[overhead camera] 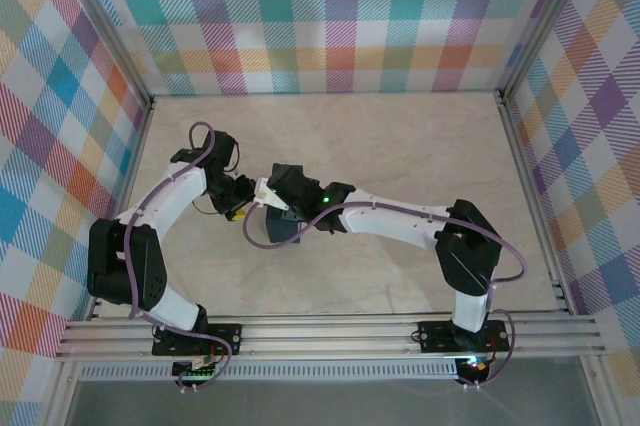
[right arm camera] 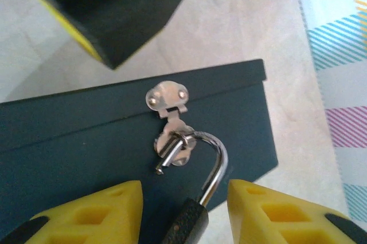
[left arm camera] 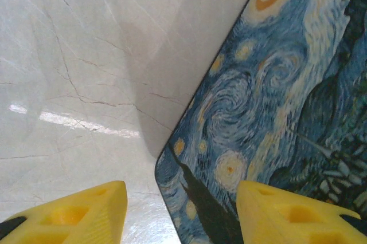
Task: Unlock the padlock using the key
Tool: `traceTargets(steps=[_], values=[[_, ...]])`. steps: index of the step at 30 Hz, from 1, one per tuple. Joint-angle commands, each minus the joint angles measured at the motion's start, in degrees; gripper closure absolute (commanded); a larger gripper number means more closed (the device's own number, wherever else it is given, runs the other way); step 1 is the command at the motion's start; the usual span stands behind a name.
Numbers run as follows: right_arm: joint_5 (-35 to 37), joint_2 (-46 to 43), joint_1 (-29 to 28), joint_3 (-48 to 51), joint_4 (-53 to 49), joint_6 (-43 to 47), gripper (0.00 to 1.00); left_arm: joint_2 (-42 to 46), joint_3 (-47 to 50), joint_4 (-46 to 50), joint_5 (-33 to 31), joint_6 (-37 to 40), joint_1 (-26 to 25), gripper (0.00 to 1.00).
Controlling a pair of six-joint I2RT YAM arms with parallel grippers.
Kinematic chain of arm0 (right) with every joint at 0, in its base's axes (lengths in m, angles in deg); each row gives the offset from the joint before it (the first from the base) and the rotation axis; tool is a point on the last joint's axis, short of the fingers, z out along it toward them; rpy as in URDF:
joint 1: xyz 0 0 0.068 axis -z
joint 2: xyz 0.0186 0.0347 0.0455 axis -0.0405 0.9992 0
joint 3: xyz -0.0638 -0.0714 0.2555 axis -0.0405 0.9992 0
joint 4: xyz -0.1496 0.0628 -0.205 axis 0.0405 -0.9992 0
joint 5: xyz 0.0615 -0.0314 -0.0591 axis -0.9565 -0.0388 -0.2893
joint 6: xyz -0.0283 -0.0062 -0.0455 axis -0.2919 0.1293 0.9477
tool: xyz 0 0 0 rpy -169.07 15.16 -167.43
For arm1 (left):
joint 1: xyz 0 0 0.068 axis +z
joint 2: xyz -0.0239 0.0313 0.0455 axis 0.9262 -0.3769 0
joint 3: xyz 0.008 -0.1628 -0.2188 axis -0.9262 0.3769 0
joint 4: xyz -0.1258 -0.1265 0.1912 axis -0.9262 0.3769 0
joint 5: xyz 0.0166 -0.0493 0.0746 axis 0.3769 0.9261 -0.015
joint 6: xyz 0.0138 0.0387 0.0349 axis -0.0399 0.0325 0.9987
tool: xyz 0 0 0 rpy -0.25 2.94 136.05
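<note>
The padlock [right arm camera: 190, 222] has a dark textured body, and its silver shackle [right arm camera: 218, 158] stands sprung open. The shackle's free end is threaded through the box's silver hasp [right arm camera: 171, 102]. My right gripper [right arm camera: 184, 199] is open, its yellow fingers on either side of the padlock body without touching it. My left gripper [left arm camera: 182, 205] is also open and empty, low over a corner of the Starry Night box lid [left arm camera: 275, 101]. The key is out of view. From above, both grippers [overhead camera: 240, 208] [overhead camera: 270, 194] meet at the box [overhead camera: 285, 233].
The box's dark teal side [right arm camera: 69, 152] faces the right wrist camera, with the left gripper's black and yellow body [right arm camera: 109, 9] just above it. Pale marble table [left arm camera: 74, 72] surrounds the box. Plaid walls [overhead camera: 330, 16] enclose the workspace on three sides.
</note>
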Motion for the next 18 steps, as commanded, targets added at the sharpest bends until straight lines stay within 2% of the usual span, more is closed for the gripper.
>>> traceTargets(steps=[1, 13, 18], values=[[-7.1, -1.5, 0.3, -2.3, -5.3, -3.0, 0.56, -0.4, -0.2, -0.6, 1.3, -0.7, 1.2, 0.47], [-18.0, -2.4, 4.6, -7.5, -8.3, -14.1, 0.53, 0.4, 0.2, -1.0, 3.0, -1.3, 1.6, 0.47], [-20.5, -5.0, 7.8, -7.4, -8.6, -25.0, 0.52, 0.7, 0.4, -1.2, 3.1, -1.4, 1.7, 0.47]])
